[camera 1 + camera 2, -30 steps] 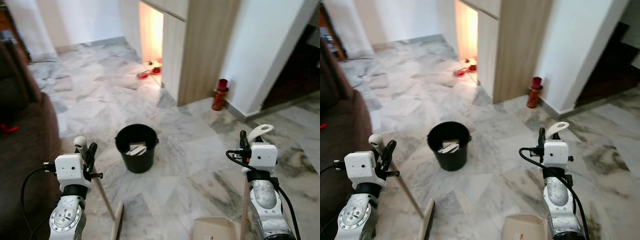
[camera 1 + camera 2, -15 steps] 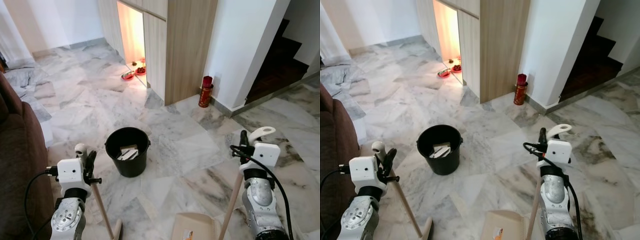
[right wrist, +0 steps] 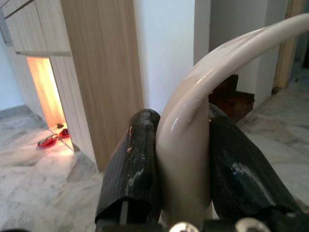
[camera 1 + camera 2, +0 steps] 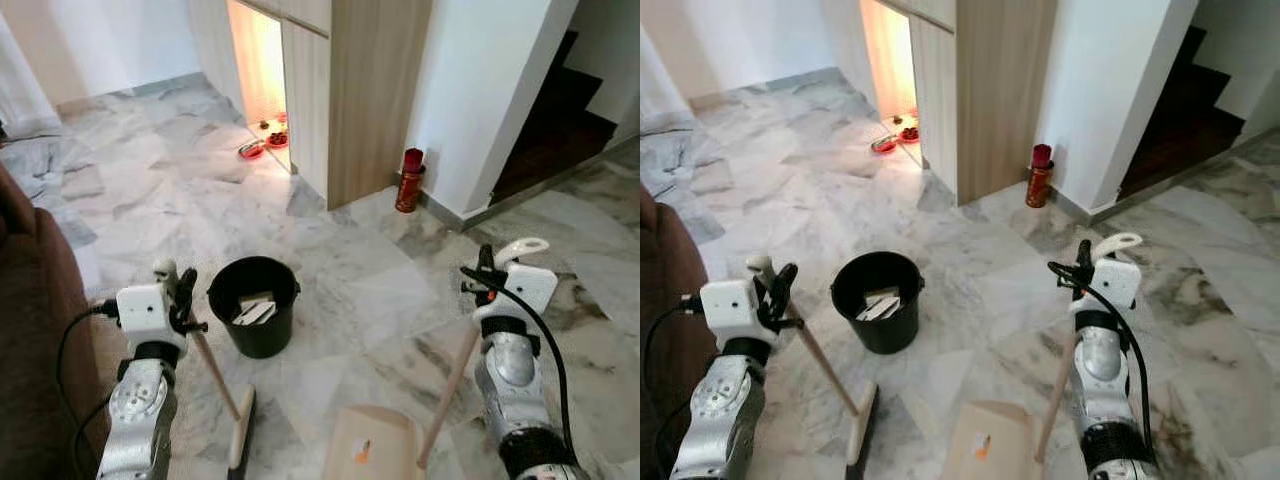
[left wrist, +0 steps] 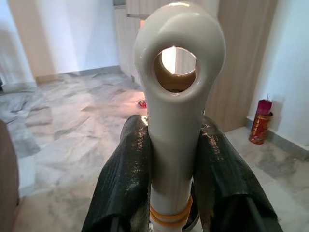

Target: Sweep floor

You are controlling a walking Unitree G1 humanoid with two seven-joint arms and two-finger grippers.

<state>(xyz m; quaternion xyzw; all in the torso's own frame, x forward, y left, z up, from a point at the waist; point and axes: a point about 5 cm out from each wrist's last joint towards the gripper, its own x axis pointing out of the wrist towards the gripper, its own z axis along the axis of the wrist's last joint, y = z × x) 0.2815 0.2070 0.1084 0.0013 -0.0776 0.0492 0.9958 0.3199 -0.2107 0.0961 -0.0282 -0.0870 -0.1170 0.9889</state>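
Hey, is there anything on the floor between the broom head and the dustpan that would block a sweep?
Nothing visible. The broom head, held by the left gripper, and the dustpan, held by the right gripper, sit apart on bare marble. The black bucket stands farther ahead, outside that gap.

Open marble floor (image 4: 380, 300) lies ahead; a black bucket (image 4: 254, 305) stands beyond the broom (image 4: 238, 435) and dustpan (image 4: 372, 450).
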